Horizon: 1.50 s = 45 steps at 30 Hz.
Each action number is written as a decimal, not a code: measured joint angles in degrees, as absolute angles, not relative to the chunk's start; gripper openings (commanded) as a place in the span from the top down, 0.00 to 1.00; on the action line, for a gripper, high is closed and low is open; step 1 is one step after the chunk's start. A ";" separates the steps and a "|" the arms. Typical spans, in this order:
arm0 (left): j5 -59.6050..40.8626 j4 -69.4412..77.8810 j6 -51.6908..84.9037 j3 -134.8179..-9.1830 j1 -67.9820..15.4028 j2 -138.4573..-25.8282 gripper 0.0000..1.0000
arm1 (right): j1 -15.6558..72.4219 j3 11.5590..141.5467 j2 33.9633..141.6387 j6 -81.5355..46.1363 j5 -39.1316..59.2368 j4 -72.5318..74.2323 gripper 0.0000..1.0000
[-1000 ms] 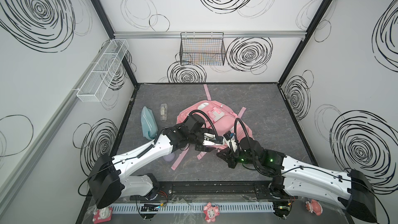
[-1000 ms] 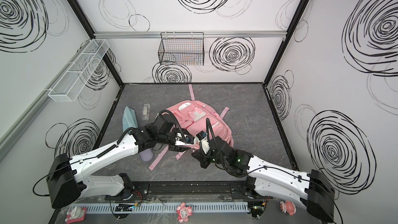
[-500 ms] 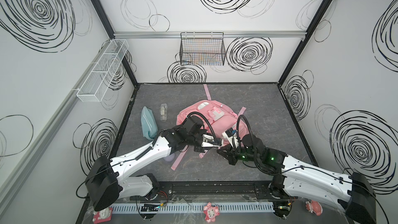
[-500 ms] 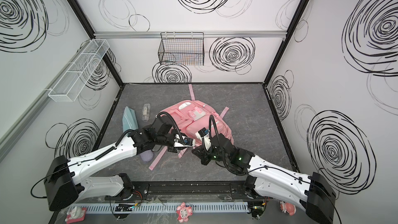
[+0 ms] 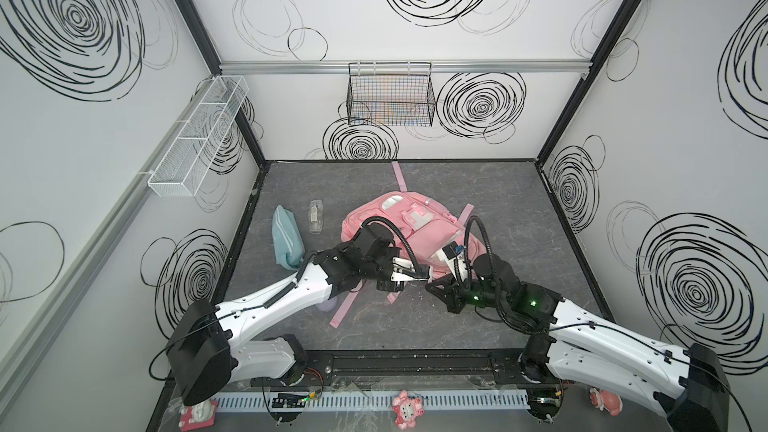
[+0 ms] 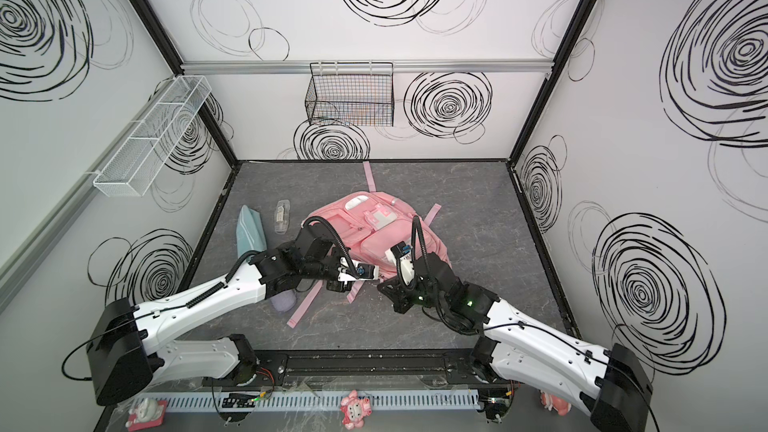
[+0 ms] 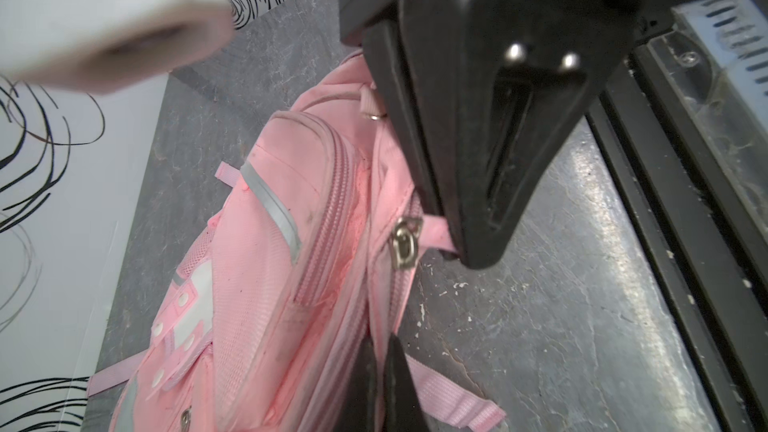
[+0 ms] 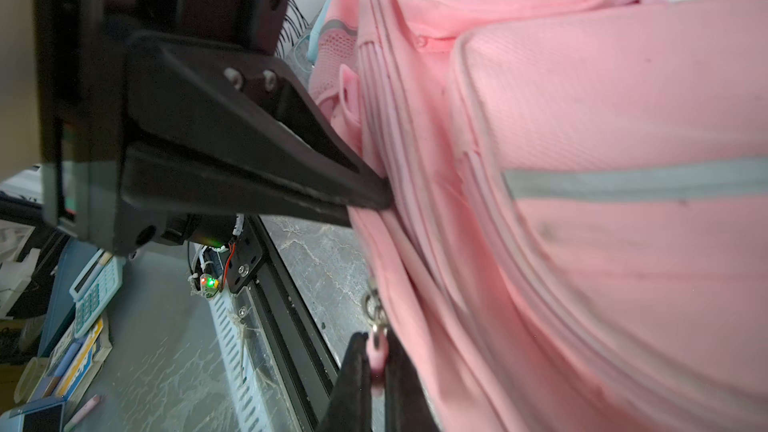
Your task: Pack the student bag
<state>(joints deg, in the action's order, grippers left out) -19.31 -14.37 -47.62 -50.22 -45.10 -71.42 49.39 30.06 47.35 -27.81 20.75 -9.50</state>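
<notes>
Evidently unzipping: left gripper (image 8: 380, 201) pinched the student bag (image 5: 419, 238), right gripper (image 8: 376, 367) pinched its zipper pull (image 8: 377, 353). Sliding it seemed next.

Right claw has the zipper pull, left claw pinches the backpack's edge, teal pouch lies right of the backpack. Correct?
No: both top views show the teal pouch lying left of the pink backpack. The right claw does hold the zipper pull, and the left claw does pinch the edge.

A soft teal fabric zip pouch (image 5: 286, 238) lies flat; a small clear plastic case (image 5: 316, 217) sits just beside it; a black wire basket (image 5: 390, 95) hangs well beyond it.
</notes>
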 measured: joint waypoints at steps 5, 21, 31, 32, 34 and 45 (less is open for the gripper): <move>-18.44 -12.91 -47.11 -49.41 -42.04 -70.46 1.00 | 44.95 30.52 42.28 -29.47 20.86 -15.66 1.00; -13.69 -12.71 -46.48 -47.07 -36.69 -67.81 1.00 | 38.22 32.91 36.73 -31.70 18.26 -28.53 1.00; -12.08 -16.64 -45.56 -50.46 -41.10 -67.85 0.27 | 37.54 32.97 34.37 -33.15 18.61 -29.39 1.00; -11.92 -16.86 -45.43 -51.42 -42.96 -67.85 0.27 | 37.63 32.95 34.87 -33.41 19.64 -28.82 1.00; -12.10 -16.84 -43.99 -53.95 -47.70 -67.85 0.26 | 38.09 32.91 35.92 -33.91 21.37 -27.03 1.00; -11.62 -15.57 -36.07 -56.27 -54.61 -76.93 0.37 | 41.98 32.84 37.06 -35.59 23.57 -21.98 1.00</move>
<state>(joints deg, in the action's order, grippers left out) -11.62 -15.57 -36.07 -56.27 -54.61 -76.93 41.98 32.84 37.06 -35.59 23.57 -21.98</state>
